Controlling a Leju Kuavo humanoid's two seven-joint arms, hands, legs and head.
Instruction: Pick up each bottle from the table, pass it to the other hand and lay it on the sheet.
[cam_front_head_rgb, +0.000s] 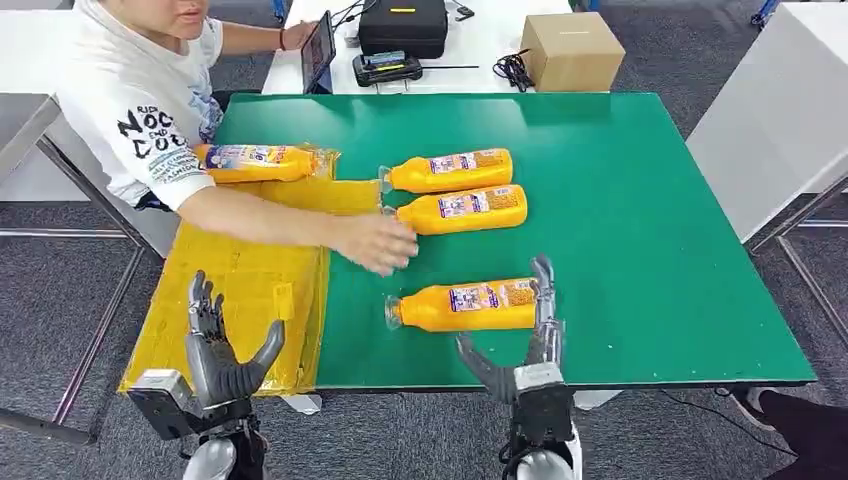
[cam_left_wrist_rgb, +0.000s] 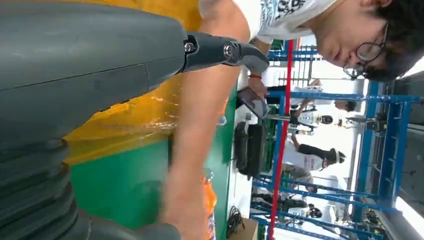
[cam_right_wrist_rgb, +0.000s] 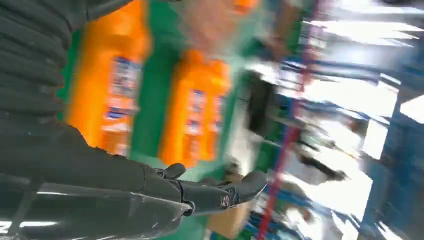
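**Clerk:** Nearest item, head view: right robot hand (cam_front_head_rgb: 525, 335), fingers spread, holding nothing, thumb on the near side and fingers at the base end of the nearest bottle (cam_front_head_rgb: 468, 305). That bottle lies on its side on the green counter (cam_front_head_rgb: 650, 220), cap pointing toward the left robot hand (cam_front_head_rgb: 222, 345).

**Checker:** And the left one?

**Clerk:** Open, empty, raised over the yellow sheet (cam_front_head_rgb: 235, 300). Beyond the right robot hand: a second bottle (cam_front_head_rgb: 465, 209) and a third bottle (cam_front_head_rgb: 450, 171). One more bottle (cam_front_head_rgb: 255, 162) lies at the sheet's far end.

**Checker:** Obstructions?

**Clerk:** A person's hand (cam_front_head_rgb: 378, 242) reaches across between sheet and bottles, just beyond the nearest bottle's cap. Behind the counter: cardboard box (cam_front_head_rgb: 572, 50), black case (cam_front_head_rgb: 403, 25).

**Checker:** Left wrist view?

**Clerk:** Left hand's thumb (cam_left_wrist_rgb: 225, 50), the person's forearm (cam_left_wrist_rgb: 197, 140) beyond it over sheet and counter.

**Checker:** Right wrist view?

**Clerk:** Blurred. Three orange bottles past the open fingers (cam_right_wrist_rgb: 220, 192).

**Checker:** Handling advice?

**Clerk:** My judgement: close around the bottle's middle so it hangs level for the handover, and wait until the person's arm withdraws before crossing.
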